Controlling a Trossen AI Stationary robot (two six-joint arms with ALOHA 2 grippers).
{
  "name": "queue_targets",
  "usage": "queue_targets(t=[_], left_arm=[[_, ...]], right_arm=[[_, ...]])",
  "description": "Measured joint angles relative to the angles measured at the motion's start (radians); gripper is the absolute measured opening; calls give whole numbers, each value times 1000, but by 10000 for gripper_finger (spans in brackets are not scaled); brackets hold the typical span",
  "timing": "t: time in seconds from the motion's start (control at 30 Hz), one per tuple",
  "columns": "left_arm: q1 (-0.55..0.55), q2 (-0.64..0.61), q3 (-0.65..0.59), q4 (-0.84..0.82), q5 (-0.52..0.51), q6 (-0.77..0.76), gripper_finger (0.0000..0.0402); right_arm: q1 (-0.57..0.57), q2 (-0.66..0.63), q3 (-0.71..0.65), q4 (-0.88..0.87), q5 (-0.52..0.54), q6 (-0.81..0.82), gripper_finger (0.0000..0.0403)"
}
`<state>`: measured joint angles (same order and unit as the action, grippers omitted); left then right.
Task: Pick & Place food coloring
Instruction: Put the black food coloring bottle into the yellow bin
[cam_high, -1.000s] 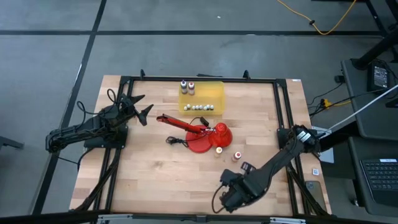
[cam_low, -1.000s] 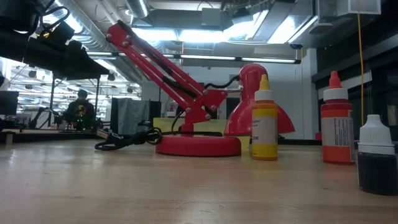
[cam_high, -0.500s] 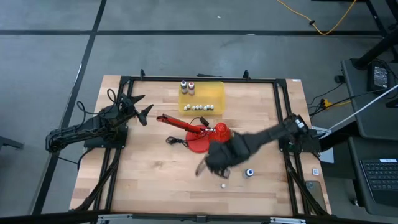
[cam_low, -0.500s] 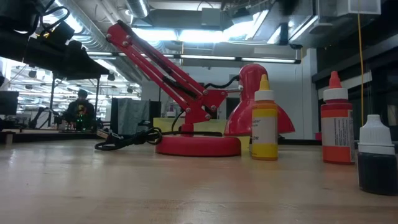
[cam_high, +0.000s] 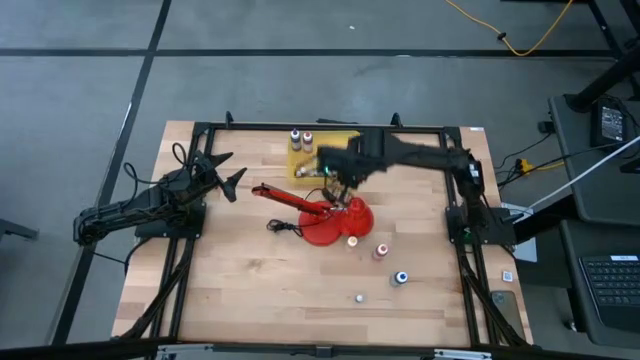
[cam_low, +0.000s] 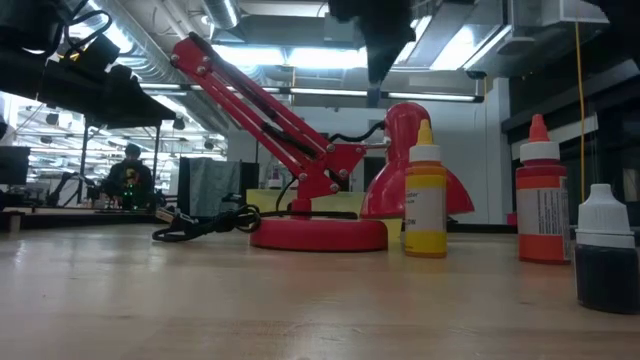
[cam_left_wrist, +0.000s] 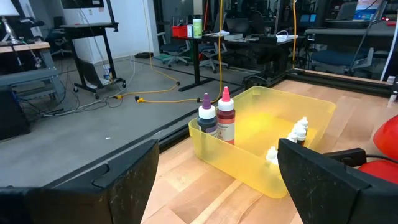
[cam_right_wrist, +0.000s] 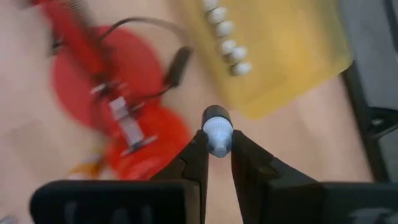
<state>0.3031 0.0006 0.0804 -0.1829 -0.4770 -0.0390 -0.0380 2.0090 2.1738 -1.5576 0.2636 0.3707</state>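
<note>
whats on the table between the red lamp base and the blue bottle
In the high view, the yellow bottle and the orange-red bottle stand between the red lamp base and the blue bottle.

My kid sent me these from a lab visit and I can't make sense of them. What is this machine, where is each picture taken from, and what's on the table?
It is a robot with two dark arms at a wooden table; each arm ends in a two-finger hand.

One picture looks straight down from above, one sits at table height, and two come from cameras on the arms' wrists.

On the table stand a red desk lamp and a yellow bin with small food coloring bottles inside. Loose bottles stand nearby: a yellow bottle, an orange-red bottle and a dark bottle.

The right hand is shut on a small white-capped bottle, near the bin and lamp. The left hand waits open at the table's left side, holding nothing.
</note>
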Motion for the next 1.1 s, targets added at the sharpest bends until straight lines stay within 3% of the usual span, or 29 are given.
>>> queue_targets(t=[0.27,0.5,1.1], left_arm=[[0,0,0,0,0,0,319],[0,0,0,0,0,0,319],[0,0,0,0,0,0,319]], right_arm=[[-200,0,-95,157,-7,-112,56],[-303,2,-223,310,-83,-157,56],[-364,7,-495,522,-165,-166,56]])
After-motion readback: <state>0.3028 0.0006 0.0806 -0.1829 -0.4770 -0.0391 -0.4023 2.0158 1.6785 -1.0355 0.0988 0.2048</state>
